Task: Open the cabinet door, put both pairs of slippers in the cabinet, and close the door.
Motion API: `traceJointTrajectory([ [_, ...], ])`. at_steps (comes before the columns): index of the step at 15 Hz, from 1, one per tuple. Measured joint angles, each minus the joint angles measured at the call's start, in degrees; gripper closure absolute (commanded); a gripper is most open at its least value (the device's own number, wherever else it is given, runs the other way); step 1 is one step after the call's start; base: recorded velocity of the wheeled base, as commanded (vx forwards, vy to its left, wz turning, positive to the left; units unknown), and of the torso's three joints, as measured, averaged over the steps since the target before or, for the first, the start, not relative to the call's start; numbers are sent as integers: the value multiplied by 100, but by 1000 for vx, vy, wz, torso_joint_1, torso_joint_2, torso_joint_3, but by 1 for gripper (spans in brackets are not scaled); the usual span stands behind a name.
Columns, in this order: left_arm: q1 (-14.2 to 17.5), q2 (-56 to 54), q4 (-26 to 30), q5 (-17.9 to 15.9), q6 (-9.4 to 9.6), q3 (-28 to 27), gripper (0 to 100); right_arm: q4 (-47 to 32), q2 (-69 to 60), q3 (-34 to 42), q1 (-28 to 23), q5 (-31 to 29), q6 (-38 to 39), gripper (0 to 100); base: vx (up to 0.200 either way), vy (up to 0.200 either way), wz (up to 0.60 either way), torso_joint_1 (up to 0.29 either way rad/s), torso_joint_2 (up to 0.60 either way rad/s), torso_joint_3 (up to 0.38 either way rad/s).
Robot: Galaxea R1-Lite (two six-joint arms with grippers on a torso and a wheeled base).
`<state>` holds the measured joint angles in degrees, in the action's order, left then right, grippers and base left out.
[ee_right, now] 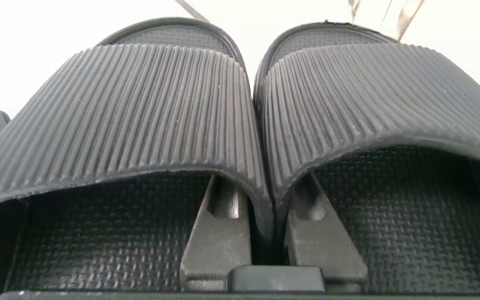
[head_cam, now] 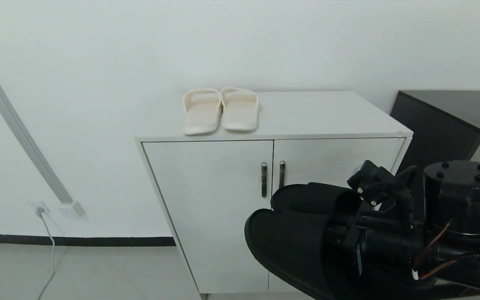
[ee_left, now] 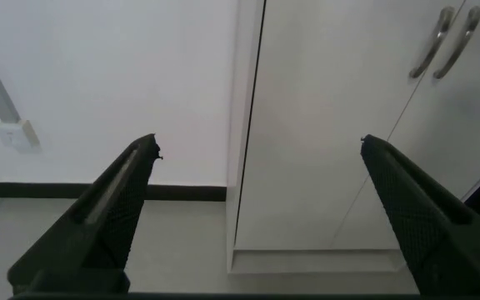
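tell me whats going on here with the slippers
The right gripper is clamped on a pair of black slippers, held together in front of the white cabinet, whose doors are both shut. The cream slippers sit on the cabinet's top. The left gripper is open and empty, facing the cabinet's front.

My right arm [head_cam: 406, 246] sits low and forward, and my right gripper [ee_right: 267, 242] clamps the black slippers [head_cam: 290, 246] (one finger under each strap). My left gripper [ee_left: 258, 146] has its fingers spread wide.
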<state>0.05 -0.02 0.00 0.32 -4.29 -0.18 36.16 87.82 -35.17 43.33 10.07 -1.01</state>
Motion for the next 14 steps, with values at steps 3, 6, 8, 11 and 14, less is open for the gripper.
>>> traceJointTrajectory([
  [3,2,0,0,1,0,0,0,5,-11,45,22,0,-2,100,0,0,0,-144,469,325],
  [6,2,0,0,1,0,0,0,5,-12,67,41,2,-2,100,0,0,0,-110,455,343],
  [8,-2,0,0,0,0,0,0,5,-12,85,41,0,-7,100,0,0,0,-85,459,371],
  [11,2,0,0,1,0,0,0,2,-11,96,52,0,-10,100,0,0,0,-46,439,385],
  [14,0,0,0,1,2,0,0,-2,5,133,68,2,-10,100,0,0,0,-10,330,313],
])
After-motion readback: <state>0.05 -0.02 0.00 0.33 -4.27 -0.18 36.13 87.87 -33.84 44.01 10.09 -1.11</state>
